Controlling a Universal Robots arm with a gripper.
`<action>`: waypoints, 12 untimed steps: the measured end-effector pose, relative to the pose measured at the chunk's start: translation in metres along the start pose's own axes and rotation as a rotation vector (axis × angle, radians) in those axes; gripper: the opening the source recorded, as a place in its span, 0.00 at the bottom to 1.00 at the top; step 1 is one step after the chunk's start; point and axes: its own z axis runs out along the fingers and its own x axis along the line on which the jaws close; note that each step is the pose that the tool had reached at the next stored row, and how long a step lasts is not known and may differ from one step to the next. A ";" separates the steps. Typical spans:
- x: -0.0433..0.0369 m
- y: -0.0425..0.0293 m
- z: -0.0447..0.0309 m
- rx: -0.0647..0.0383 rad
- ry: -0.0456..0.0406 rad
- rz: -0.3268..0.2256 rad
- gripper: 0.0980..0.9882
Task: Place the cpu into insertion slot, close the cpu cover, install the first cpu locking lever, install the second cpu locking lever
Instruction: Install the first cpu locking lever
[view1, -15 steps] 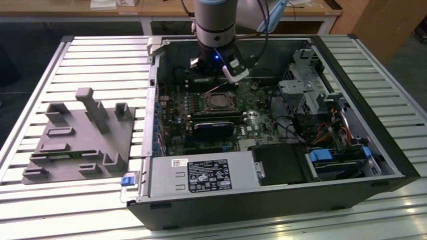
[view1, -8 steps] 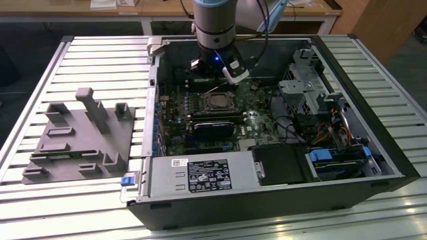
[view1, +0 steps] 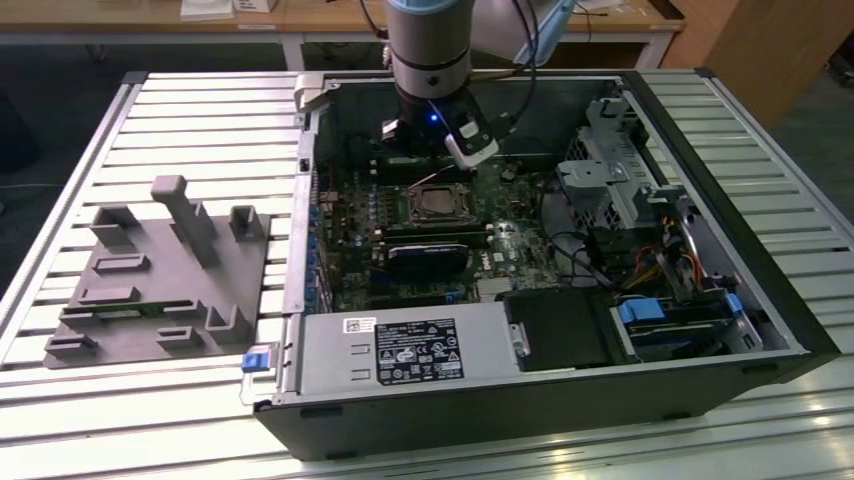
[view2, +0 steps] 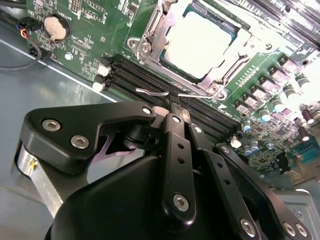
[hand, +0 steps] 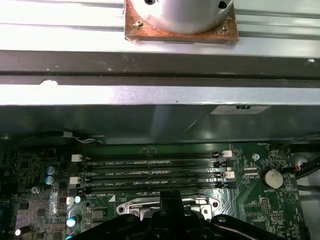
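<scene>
Right now I see the cpu (view2: 200, 42) seated in the insertion slot (view1: 411, 206) on the motherboard, with the cpu cover (view2: 150, 35) lying flat around it. My gripper (view2: 174, 104) hangs over the memory slots (view2: 132, 75) just beside the socket, its fingers (view2: 177, 150) pressed together, tips at one wire lever that shows on both sides of them. Whether they touch it, I cannot tell.

Pale cpu (view2: 200, 45) flat in insertion slot (view2: 164, 56); cpu cover (view2: 235, 55) down around it.
</scene>
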 end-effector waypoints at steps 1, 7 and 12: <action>0.0000 -0.0001 0.0003 0.004 -0.0019 -0.001 0.01; 0.0003 -0.0002 0.0030 0.026 -0.0180 -0.008 0.01; 0.0006 0.0018 0.0055 0.031 -0.0191 -0.009 0.01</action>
